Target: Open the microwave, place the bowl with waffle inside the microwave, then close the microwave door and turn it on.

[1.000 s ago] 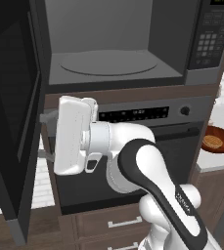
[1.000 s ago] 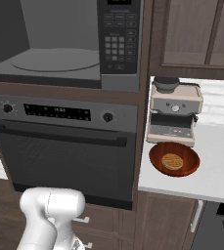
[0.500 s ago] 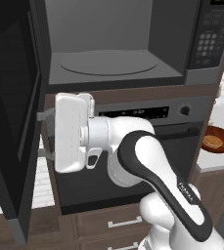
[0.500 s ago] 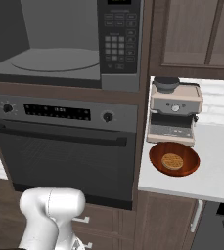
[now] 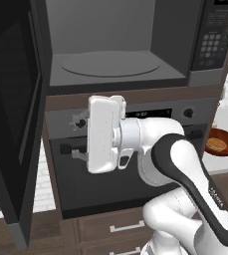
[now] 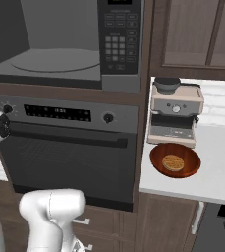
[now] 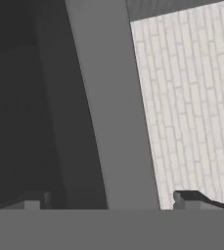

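The microwave (image 5: 110, 69) (image 6: 60, 61) stands open, its grey cavity and turntable bare. The microwave door (image 5: 13, 114) is swung wide to the left; in the hand view its grey frame edge (image 7: 108, 112) runs top to bottom against a white brick wall. My gripper (image 5: 78, 138) (image 7: 111, 202) hangs in front of the oven, pointing left at the door, open with nothing between its fingertips. The reddish-brown bowl (image 5: 225, 142) (image 6: 175, 160) sits on the counter to the right with the waffle (image 5: 216, 145) (image 6: 173, 162) in it, far from the gripper.
A black oven (image 6: 67, 147) with a bar handle sits under the microwave, right behind my arm. A coffee machine (image 6: 175, 113) stands on the white counter (image 6: 217, 172) just behind the bowl. Drawers (image 5: 120, 229) lie below the oven.
My hand has pulled back to the right, away from the open door, still open. The door, bowl and waffle have not moved.
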